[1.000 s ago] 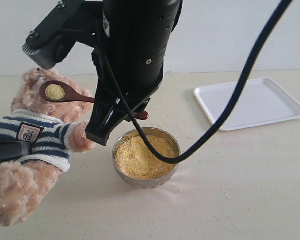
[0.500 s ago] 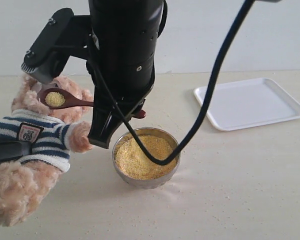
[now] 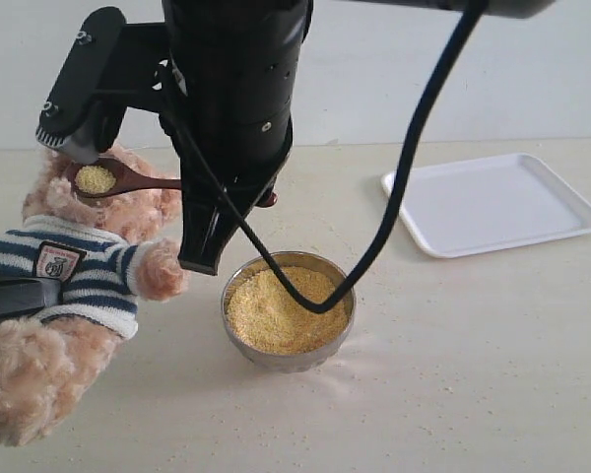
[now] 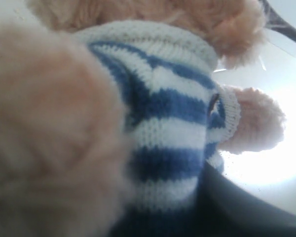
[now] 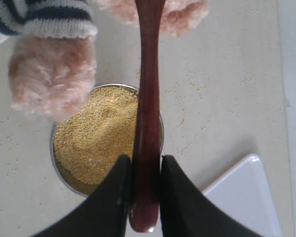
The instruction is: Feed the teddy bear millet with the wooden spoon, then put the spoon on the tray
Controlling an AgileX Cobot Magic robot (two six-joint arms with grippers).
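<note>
1. Stripes of navy and white mark the teddy bear (image 3: 69, 271) at the far left of the tabletop (image 3: 453, 394). It leans in the same spot and pose as a second ago.
2. The left pincer (image 3: 18, 298) holds the bear by the torso. One black finger (image 4: 246, 215) presses into the shirt, and plush fills the left wrist view. The hold looks unchanged.
3. The wooden spoon (image 3: 143, 183) lies roughly level at the bear's face, its oval bowl carrying a small load of millet (image 3: 96, 178). A second ago the spoon's bowl was a little further right. It now sits right against the fur, under the black camera mount (image 3: 79, 89) on the arm.
4. The right pincer (image 5: 144, 170) is closed narrowly on the spoon's handle near its end, one finger on each side, above the steel bowl (image 3: 288, 358). The right arm stands further left than before, covering more of the bear's head. Its black cable (image 3: 404, 187) has swung left with it.
5. The steel bowl stands just beside the bear's paw, filled nearly to the rim with the rest of the millet (image 3: 276, 310). It has not moved. Loose grains dot the tabletop around it.
6. The tray (image 3: 492, 202) lies flat at the rear right, well apart from the bowl, where it was before.
</note>
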